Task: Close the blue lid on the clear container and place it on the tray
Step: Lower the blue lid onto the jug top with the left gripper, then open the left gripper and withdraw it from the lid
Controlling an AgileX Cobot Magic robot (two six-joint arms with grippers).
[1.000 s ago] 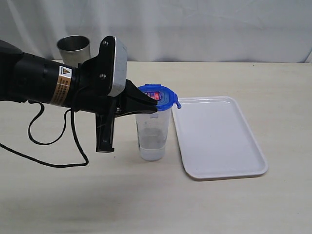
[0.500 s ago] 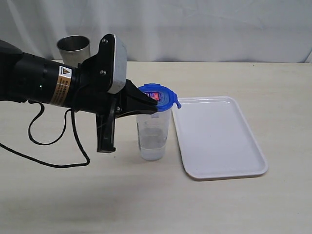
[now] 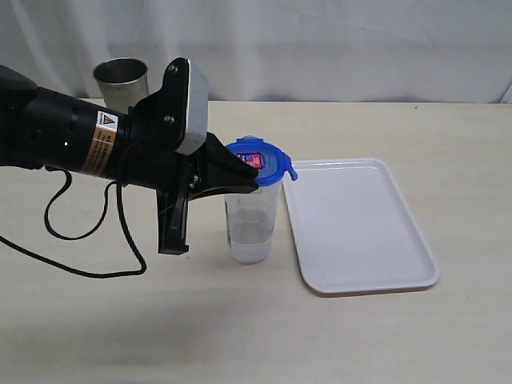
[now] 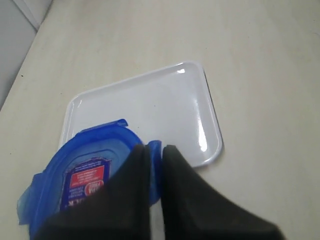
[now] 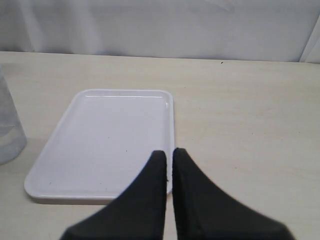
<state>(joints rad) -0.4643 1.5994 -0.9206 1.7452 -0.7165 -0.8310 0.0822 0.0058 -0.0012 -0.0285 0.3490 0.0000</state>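
The clear container [image 3: 250, 224] stands upright on the table just left of the white tray [image 3: 360, 232]. The blue lid [image 3: 260, 160] with its red-and-white sticker rests on the container's rim, slightly tilted, one tab sticking out toward the tray. My left gripper [image 3: 254, 178] reaches in from the left at rim height. In the left wrist view it [image 4: 155, 146] is opening slightly at an edge tab of the lid [image 4: 85, 160], with the tray [image 4: 145, 105] beyond. My right gripper [image 5: 169, 151] is shut and holds nothing; it is clear of the tray [image 5: 110, 135].
A grey steel cup [image 3: 122, 78] stands at the back left behind the left arm. A black cable [image 3: 80, 240] hangs in loops under that arm. The container's side [image 5: 7, 130] shows at the edge of the right wrist view.
The left gripper and the lid have shifted very slightly on the container's rim. The container and tray have not moved.
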